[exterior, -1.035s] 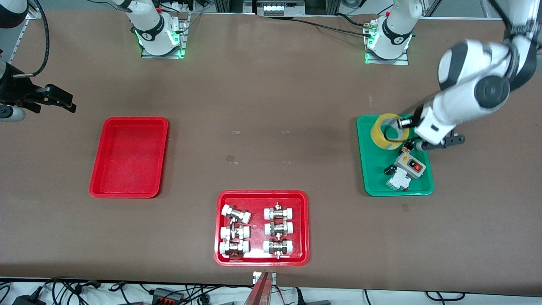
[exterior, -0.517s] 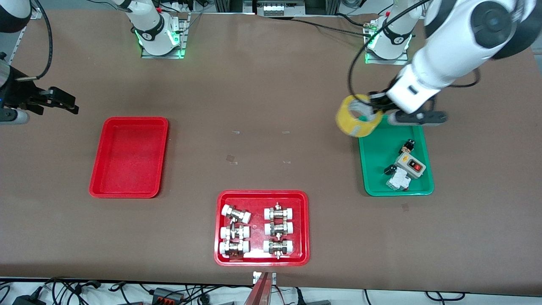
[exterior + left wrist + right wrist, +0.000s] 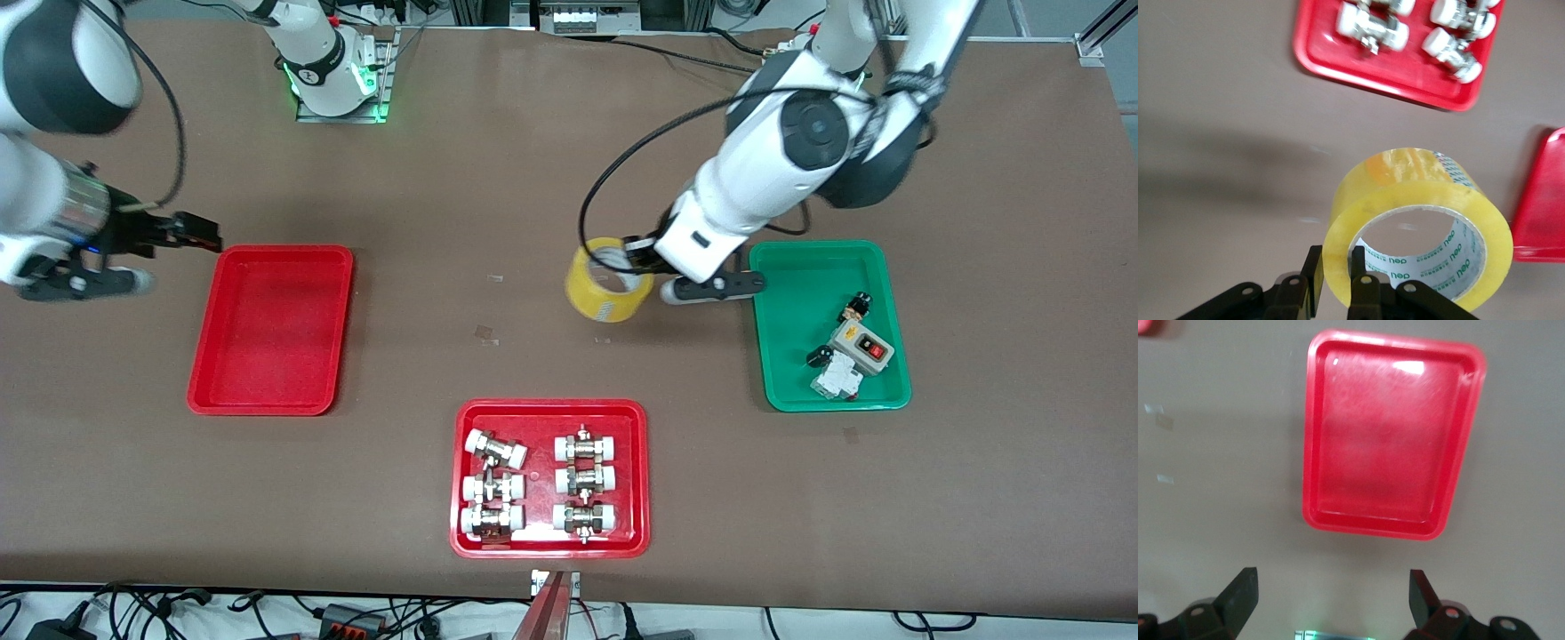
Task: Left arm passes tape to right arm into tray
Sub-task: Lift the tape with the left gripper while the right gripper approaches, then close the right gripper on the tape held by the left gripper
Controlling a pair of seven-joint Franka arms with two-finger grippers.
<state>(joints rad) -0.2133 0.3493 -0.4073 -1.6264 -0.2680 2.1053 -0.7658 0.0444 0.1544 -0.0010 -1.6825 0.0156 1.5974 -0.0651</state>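
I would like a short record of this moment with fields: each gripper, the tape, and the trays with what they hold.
left gripper: shut on the wall of the tape roll, up in the air over bare table between the green tray and the plain red tray
tape: yellow roll, lifted, hole facing sideways
right gripper: open, holding nothing, over the table beside the plain red tray
plain red tray: nothing in it
green tray: holds a switch box and small parts
red tray nearest the front camera: holds metal fittings with white caps

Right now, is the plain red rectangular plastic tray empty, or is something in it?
Empty. The plain red rectangular plastic tray shows only its bare floor in the front and right wrist views.
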